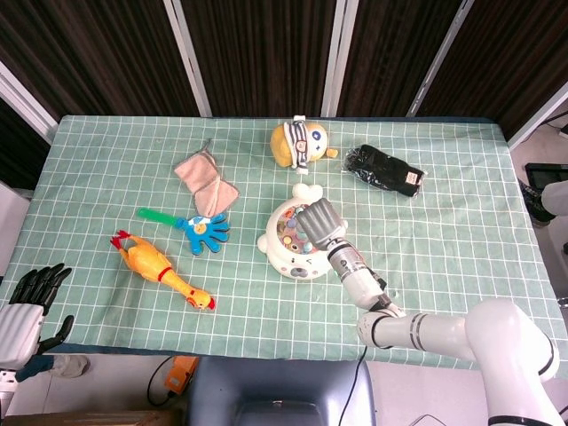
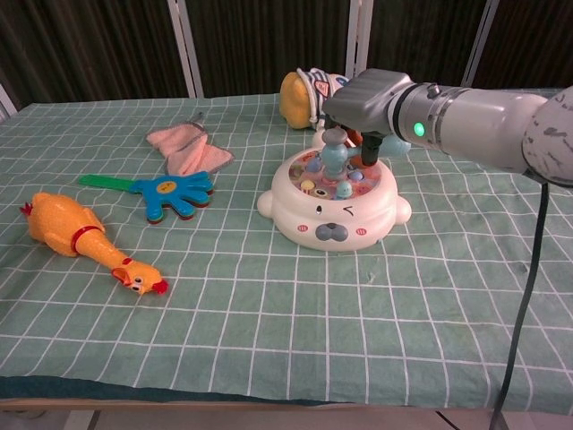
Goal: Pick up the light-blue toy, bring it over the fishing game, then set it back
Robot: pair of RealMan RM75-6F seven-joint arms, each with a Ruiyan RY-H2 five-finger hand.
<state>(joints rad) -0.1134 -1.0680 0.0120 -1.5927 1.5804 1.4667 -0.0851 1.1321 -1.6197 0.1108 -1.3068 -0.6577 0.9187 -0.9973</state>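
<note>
- Fingers of the right hand (image 2: 372, 106) pinch the small light-blue plastic toy (image 2: 334, 152), which hangs directly above the round white animal-faced fishing game (image 2: 333, 215), over its far half.
- Left hand (image 1: 28, 306) rests well off to the game's left, past the bench (image 1: 444, 257) edge, fingers spread and holding nothing.
- Judged stage: the toy is over the game; setting it back remains.
- Risk: the toy sits just above the game's coloured pegs, so a low sweep away could snag one and drag the game.
- Risk: the hold looks narrow; a quick swing could tip the toy out.
- Striped yellow plush duck (image 2: 310, 93) lies just behind the game, black glove (image 1: 383, 170) beyond; a put-down there might bump them.
</note>
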